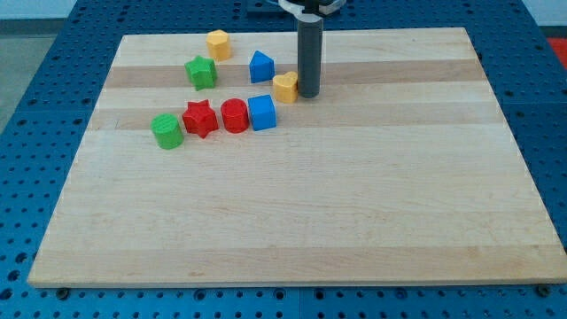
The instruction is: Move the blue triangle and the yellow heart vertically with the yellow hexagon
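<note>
The yellow hexagon (218,43) lies near the board's top edge, left of centre. The blue triangle (260,66) sits below and to its right. The yellow heart (285,86) lies just below and right of the blue triangle. My tip (308,93) stands on the board right against the yellow heart's right side, touching or nearly touching it. The rod rises straight up from there to the view's top.
A green star (201,72) lies left of the blue triangle. Below runs a row: green cylinder (166,131), red star (200,118), red cylinder (234,116), blue cube (261,112). The wooden board (292,221) rests on a blue perforated table.
</note>
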